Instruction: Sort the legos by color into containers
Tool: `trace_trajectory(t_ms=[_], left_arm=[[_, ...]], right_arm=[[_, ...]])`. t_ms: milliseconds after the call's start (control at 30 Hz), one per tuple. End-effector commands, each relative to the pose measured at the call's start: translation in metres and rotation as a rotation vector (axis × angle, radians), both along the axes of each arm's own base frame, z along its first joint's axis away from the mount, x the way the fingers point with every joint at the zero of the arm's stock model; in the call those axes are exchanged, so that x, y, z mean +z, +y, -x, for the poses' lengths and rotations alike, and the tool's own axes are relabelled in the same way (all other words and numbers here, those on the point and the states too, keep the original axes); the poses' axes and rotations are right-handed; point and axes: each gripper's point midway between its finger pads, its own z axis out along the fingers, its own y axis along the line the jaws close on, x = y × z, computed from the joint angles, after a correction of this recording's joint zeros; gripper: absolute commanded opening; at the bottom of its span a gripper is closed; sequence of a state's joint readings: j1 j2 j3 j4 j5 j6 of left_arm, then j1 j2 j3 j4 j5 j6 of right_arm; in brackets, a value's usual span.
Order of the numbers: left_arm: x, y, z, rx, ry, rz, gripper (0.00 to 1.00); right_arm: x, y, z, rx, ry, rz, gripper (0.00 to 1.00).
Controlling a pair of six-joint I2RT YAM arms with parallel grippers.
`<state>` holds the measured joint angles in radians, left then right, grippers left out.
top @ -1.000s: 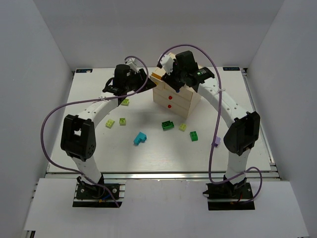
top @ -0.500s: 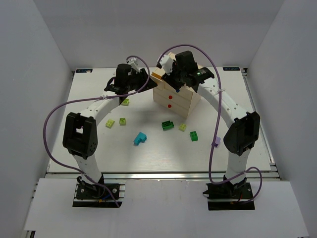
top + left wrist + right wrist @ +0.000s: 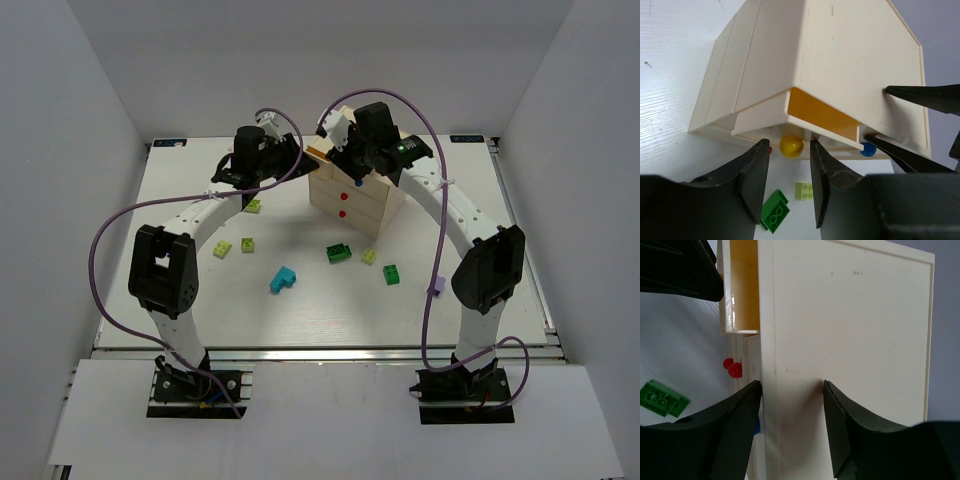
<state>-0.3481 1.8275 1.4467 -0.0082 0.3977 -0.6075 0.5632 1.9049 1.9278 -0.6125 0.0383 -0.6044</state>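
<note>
At the far centre of the counter (image 3: 320,320), both arms converge on the cream chest (image 3: 368,215).

Left arm (image 3: 200,215): rises from its base at the near edge, bends at a raised elbow and reaches inward to the chest's upper left corner.

Right arm (image 3: 452,212): mirrors this arch from the other side, with its wrist above the chest top.

Left end effector (image 3: 789,144): fingers apart, with the yellow knob (image 3: 791,146) between their tips and a gap on either side. The knob belongs to the top drawer (image 3: 822,114), which stands partly out of the chest with its yellow inside showing.

Right end effector (image 3: 791,384): fingers apart, straddling the front edge of the chest top. One finger is over the top panel and the other runs down the front beside the blue knob (image 3: 868,148). Whether they pinch the panel cannot be told.

Red knobs (image 3: 733,369) mark the drawers below.

Legos (image 3: 339,253): loose on the counter in front of the chest.
- A cyan brick (image 3: 284,280) lies nearest the bases.
- A lavender brick (image 3: 436,286) lies near the right arm's elbow.
- A dark green brick (image 3: 391,274) lies between the two arms.
- Lime-yellow bricks (image 3: 222,248) are scattered between the arms and beside the left arm.

Surface: white, with a metal rail (image 3: 320,350) along the near edge.

Room: plain white walls (image 3: 60,150) on three sides. Purple cables (image 3: 100,240) loop from each arm.
</note>
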Motion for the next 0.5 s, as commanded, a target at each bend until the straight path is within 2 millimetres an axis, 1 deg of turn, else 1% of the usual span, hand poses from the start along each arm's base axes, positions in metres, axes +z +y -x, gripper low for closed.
trace_trajectory(t_ms=[0, 133, 200, 233, 367, 467], left_arm=[[0.015, -0.001, -0.005, 0.001, -0.052, 0.022, 0.48], [0.015, -0.001, -0.006, 0.001, -0.053, 0.026, 0.44], [0.014, -0.002, -0.006, -0.003, -0.046, 0.023, 0.44], [0.012, -0.006, -0.003, -0.013, -0.043, 0.018, 0.45], [0.007, -0.003, -0.001, -0.009, -0.033, -0.001, 0.47], [0.005, -0.002, 0.0, -0.009, -0.032, -0.008, 0.47]], right_arm=[[-0.04, -0.007, 0.003, -0.03, 0.119, 0.036, 0.57], [-0.042, -0.006, 0.005, -0.027, 0.127, 0.035, 0.57], [-0.043, -0.006, 0.004, -0.029, 0.129, 0.035, 0.57], [-0.045, -0.007, 0.005, -0.032, 0.135, 0.037, 0.57], [-0.046, -0.006, 0.005, -0.029, 0.137, 0.035, 0.56], [-0.046, -0.006, 0.006, -0.03, 0.137, 0.034, 0.56]])
